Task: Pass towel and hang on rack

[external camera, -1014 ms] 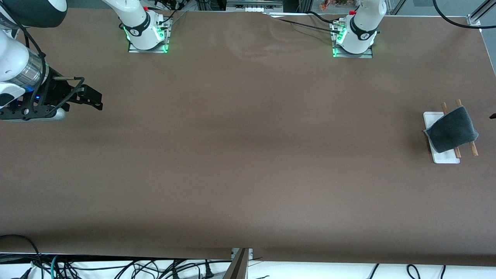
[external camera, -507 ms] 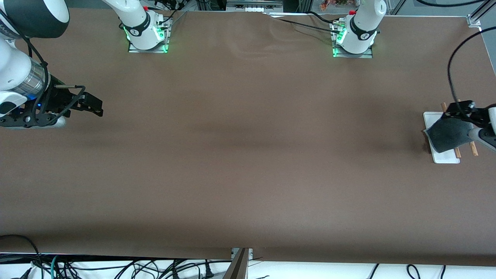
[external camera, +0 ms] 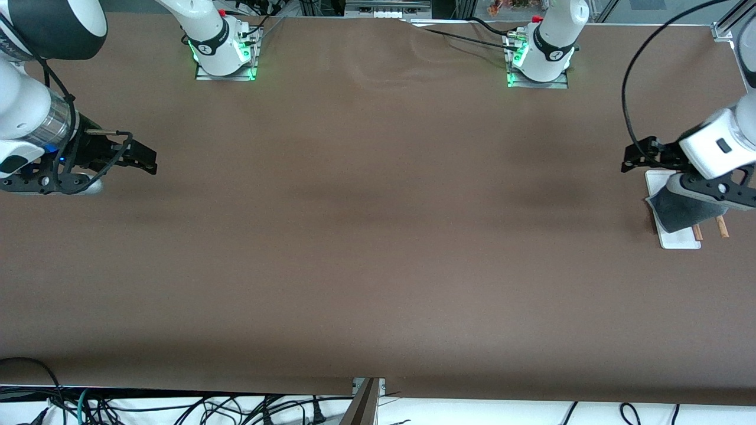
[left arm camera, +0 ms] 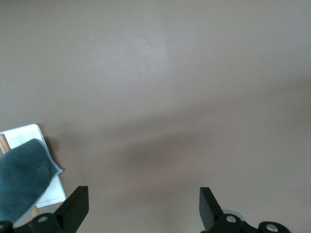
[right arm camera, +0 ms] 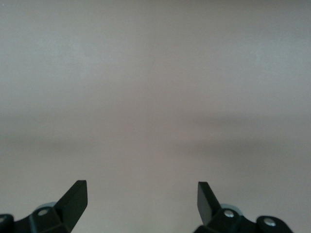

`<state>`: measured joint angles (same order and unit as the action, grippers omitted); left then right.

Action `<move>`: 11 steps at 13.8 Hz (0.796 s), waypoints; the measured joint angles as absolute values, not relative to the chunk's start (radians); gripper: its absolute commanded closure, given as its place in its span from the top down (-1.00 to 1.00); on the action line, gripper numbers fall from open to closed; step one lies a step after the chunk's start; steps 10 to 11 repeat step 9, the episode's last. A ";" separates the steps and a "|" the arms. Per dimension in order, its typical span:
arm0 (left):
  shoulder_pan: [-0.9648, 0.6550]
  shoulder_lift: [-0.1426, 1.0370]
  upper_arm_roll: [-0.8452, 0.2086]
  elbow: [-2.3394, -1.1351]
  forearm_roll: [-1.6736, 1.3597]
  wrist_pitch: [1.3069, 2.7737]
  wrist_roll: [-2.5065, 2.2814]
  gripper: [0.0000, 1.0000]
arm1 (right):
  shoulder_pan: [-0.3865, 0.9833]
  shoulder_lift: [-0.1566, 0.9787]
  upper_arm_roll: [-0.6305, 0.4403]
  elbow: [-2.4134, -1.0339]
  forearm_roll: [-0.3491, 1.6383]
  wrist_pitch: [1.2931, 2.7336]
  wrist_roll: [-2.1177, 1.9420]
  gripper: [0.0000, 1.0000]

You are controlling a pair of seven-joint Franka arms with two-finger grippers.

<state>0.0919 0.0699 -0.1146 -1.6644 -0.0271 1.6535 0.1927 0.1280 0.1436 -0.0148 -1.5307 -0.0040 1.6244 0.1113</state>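
Brown table [external camera: 378, 236]: towel [external camera: 679, 209] draped on rack [external camera: 676, 239] at the left arm's edge. Left gripper [external camera: 641, 158], empty, fingers spread, hovers just beside it, much the nearer. Right gripper [external camera: 139, 159], spread and empty, waits over the right arm's edge.

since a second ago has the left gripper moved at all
Yes. The left gripper, open, has come into the front view from the table's edge, passing over the dark grey fuzzy towel on the white-based rack, toward the table's middle.
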 measured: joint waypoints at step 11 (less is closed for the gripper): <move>0.018 -0.021 -0.060 -1.765 -0.027 1.766 0.047 1.00 | 0.139 0.153 -0.012 -1.531 -0.005 1.689 0.153 0.99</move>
